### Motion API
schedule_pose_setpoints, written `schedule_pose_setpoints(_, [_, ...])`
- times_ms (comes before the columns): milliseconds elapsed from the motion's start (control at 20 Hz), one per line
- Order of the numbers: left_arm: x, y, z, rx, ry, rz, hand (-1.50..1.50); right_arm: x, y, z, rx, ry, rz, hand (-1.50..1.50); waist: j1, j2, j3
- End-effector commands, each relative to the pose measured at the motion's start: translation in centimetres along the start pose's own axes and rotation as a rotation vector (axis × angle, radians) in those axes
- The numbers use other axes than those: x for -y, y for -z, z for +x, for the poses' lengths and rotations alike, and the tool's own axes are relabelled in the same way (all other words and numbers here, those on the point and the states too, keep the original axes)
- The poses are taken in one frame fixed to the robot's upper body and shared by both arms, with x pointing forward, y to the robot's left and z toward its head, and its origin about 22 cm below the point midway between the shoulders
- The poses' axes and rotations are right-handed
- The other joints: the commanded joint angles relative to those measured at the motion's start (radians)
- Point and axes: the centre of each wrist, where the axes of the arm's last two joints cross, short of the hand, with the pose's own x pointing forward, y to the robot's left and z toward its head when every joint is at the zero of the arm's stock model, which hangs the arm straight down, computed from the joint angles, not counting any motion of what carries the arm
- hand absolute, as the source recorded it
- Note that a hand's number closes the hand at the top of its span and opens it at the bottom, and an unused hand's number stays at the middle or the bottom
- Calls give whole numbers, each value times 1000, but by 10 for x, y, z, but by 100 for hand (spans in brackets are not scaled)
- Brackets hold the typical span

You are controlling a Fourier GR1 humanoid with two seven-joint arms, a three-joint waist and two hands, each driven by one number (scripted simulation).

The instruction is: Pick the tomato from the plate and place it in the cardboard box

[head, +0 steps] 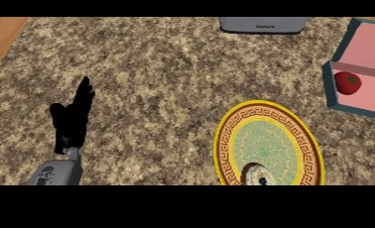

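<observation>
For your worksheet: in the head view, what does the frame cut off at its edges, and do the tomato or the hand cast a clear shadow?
Head view: the box is cropped by the right edge, the plate by the lower edge, the grey appliance by the upper; lighting is flat, with no distinct shadow under the tomato or beside the resting left hand; the plate looks taller than wide.

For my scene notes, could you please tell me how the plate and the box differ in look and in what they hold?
The plate is round and flat, yellow-rimmed with a green centre; the box is angular with raised teal walls and a pink inside. The box holds the tomato; the plate does not. The plate lies nearer the robot, the box at the right edge. Both rest on the counter.
</observation>
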Motion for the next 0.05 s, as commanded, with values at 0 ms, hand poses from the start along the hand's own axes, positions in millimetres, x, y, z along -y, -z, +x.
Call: schedule_pose_setpoints(0, [2,12,10,4,-10,-13,0,24,-17,-4,1,144,-70,-150,4,5,1])
